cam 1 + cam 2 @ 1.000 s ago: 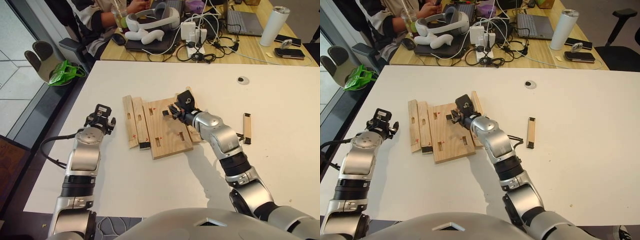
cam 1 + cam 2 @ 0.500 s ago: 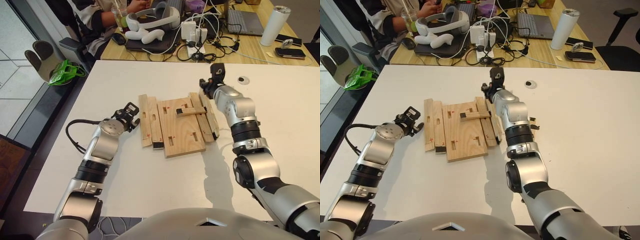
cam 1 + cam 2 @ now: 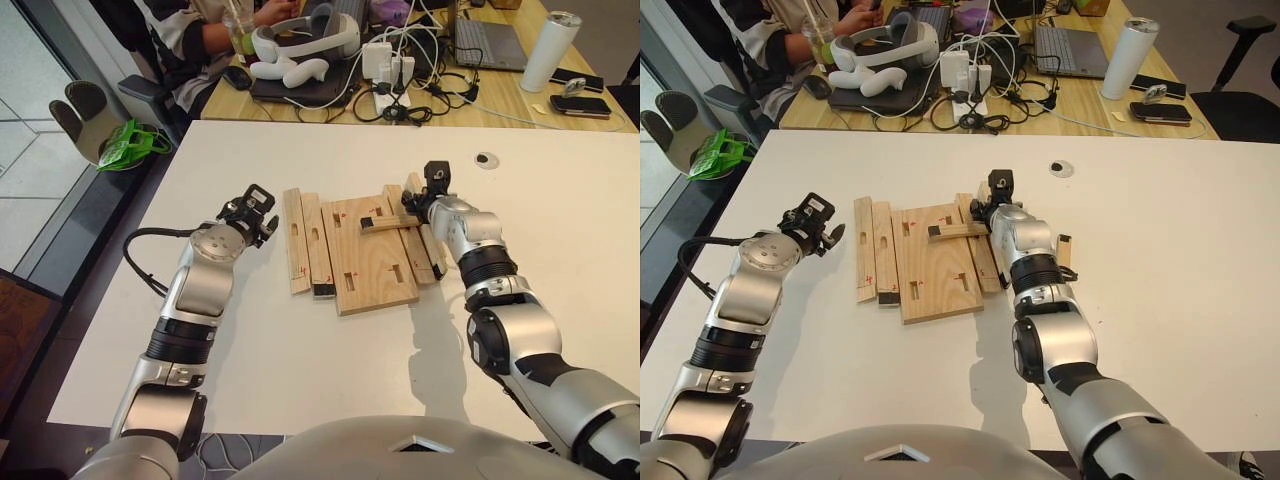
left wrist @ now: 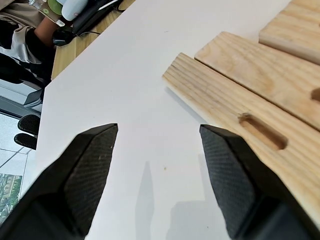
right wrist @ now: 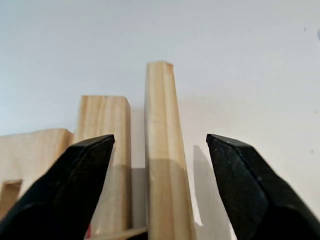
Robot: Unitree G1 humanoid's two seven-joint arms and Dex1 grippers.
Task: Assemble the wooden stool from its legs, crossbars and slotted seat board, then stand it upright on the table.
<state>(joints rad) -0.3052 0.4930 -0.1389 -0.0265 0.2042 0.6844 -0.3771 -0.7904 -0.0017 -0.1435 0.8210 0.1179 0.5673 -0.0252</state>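
Left gripper [image 4: 158, 131] is hanging part open over the bare table [image 3: 560, 230], near the far end of the outermost leg [image 3: 296, 240]. Right gripper [image 5: 160, 145], also part open, is straddling the far end of one leg [image 3: 425, 240]. Between them the seat board [image 3: 372, 265] is lying flat mid-table, a crossbar [image 3: 385, 223] jutting over it from the outermost right leg.

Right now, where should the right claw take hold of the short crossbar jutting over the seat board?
Probably at its middle, from above, the right claw closing across its narrow width: the crossbar juts over the seat board from the outermost right leg, with both long sides free.
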